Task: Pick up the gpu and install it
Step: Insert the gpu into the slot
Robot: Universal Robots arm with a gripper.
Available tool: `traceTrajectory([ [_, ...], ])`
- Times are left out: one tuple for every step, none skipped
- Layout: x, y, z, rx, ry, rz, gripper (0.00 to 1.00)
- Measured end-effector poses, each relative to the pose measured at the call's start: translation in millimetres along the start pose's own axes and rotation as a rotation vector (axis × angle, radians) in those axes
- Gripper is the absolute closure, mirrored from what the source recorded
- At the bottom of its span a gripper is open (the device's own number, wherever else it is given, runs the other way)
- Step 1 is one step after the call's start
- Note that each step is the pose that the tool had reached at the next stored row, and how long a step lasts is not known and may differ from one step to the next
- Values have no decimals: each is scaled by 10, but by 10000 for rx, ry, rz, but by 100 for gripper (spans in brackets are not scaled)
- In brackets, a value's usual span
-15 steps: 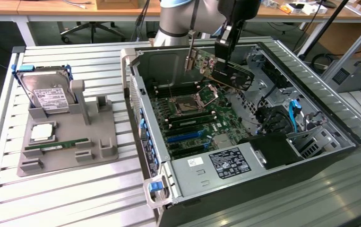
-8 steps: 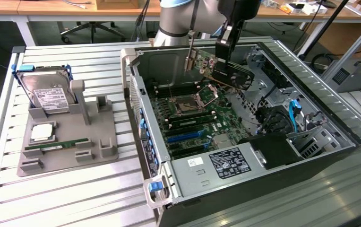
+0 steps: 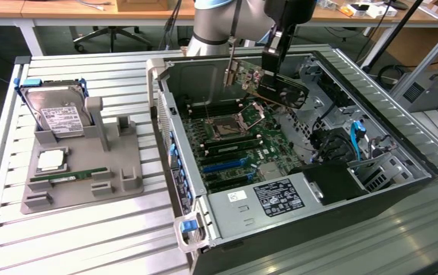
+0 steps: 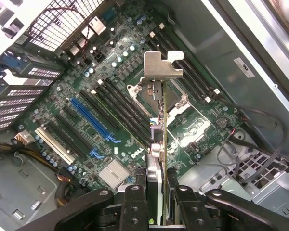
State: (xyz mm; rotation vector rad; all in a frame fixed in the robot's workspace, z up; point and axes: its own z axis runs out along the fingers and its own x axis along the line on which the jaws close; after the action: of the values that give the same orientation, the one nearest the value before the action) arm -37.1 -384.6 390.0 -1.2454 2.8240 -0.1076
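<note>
Fig. The gpu (image 3: 278, 87): thin dark card, silver metal bracket (image 3: 231, 73) at one end, held tilted in mid-air inside the open computer case (image 3: 157, 103), above the motherboard (image 3: 238, 152); wrist view shows the gpu (image 4: 159, 130) edge-on

Matt black gpu (image 3: 284, 90) with dull silver metal bracket (image 4: 162, 65).
</note>
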Motion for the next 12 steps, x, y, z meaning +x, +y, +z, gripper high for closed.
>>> traceTrajectory([
  [0,0,0,0,-3,-38,73],
  [0,0,0,-1,-4,-53,73],
  [0,0,0,-1,-6,-78,73],
  [0,0,0,-2,-9,-100,73],
  [0,0,0,-2,-9,-114,73],
  [0,0,0,-2,-11,-131,73],
  [0,0,0,-3,-12,-144,73],
  [0,0,0,-3,-13,-154,73],
  [0,0,0,-3,-14,-171,73],
  [0,0,0,-4,-17,-196,73],
  [0,0,0,-4,-18,-211,73],
  [0,0,0,-4,-19,-222,73],
])
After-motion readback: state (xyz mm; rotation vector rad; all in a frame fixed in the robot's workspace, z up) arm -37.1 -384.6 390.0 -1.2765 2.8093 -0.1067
